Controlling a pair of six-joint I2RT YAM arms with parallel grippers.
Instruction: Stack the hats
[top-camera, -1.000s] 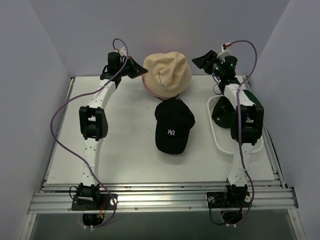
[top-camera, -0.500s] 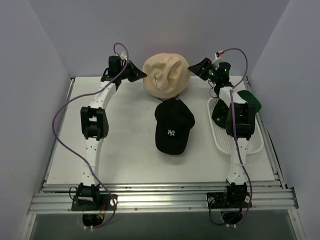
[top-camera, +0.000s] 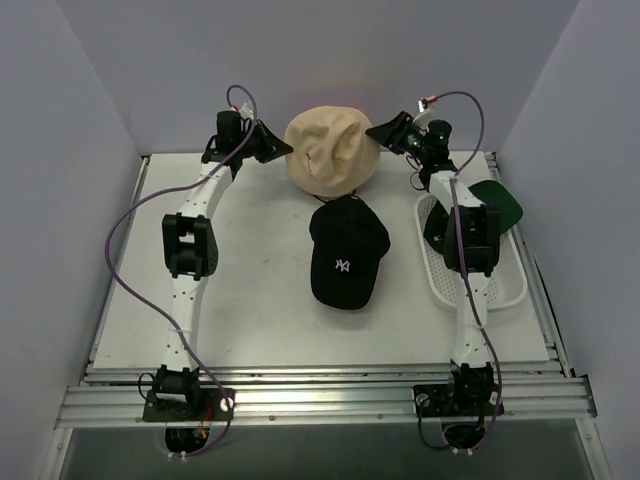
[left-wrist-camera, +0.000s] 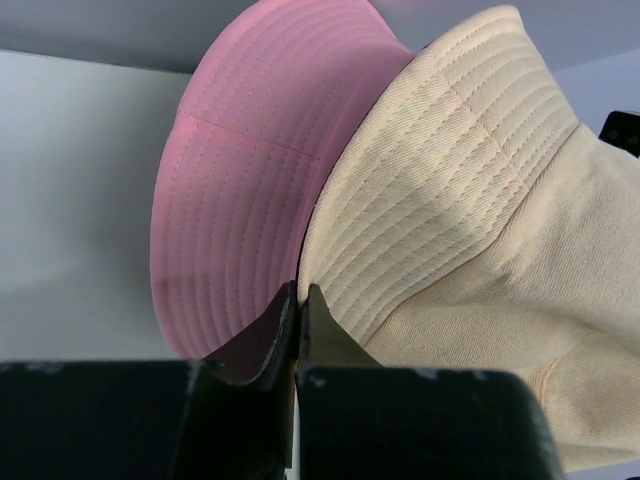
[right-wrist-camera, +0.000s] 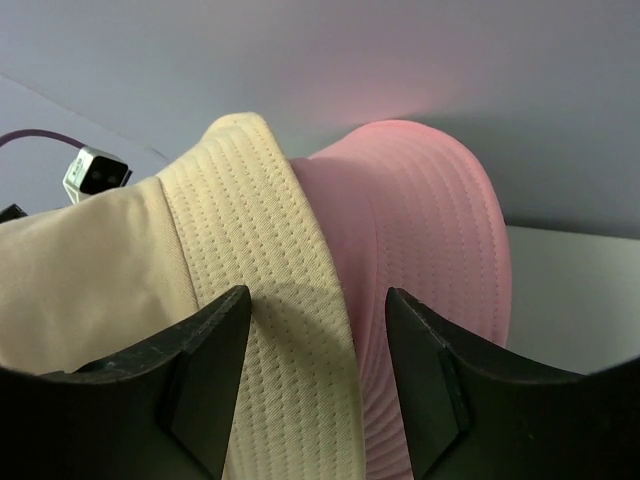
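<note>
Currently, the tan bucket hat (top-camera: 330, 150) is sitting over the pink bucket hat (left-wrist-camera: 240, 200) at the table's far edge, crown facing up and nearward, long axis running left to right between the arms. The left gripper (left-wrist-camera: 296, 310) is pinching together on the tan brim, while the right gripper (right-wrist-camera: 318, 300), having swung leftward within the last second, is straddling the opposite brim with fingers apart. This suggests a two-sided hold is being prepared, with the black baseball cap (top-camera: 346, 252) lying unstacked mid-table.
</note>
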